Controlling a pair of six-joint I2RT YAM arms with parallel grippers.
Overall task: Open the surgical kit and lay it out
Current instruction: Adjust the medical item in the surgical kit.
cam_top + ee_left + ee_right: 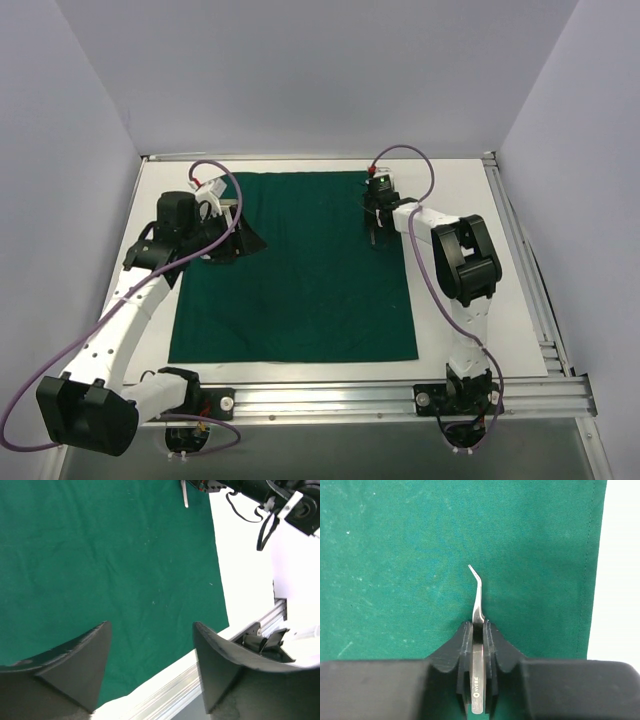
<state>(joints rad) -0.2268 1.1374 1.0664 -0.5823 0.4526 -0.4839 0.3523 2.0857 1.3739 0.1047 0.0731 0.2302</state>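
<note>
The dark green cloth (300,290) lies spread flat as a large square drape on the white table; it also fills the left wrist view (110,555) and the right wrist view (410,555). My right gripper (378,215) hangs over the drape's far right part. In the right wrist view it (478,626) is shut on a thin steel instrument (478,597) with a bent tip, held just above the cloth. The handle end also shows in the left wrist view (185,495). My left gripper (240,238) is over the drape's far left part, open and empty (150,625). I cannot make out the steel tray.
The bare white table (470,300) shows to the right of the drape (620,580). An aluminium rail (400,395) runs along the near edge and also shows in the left wrist view (170,700). A purple cable (215,170) loops above each wrist.
</note>
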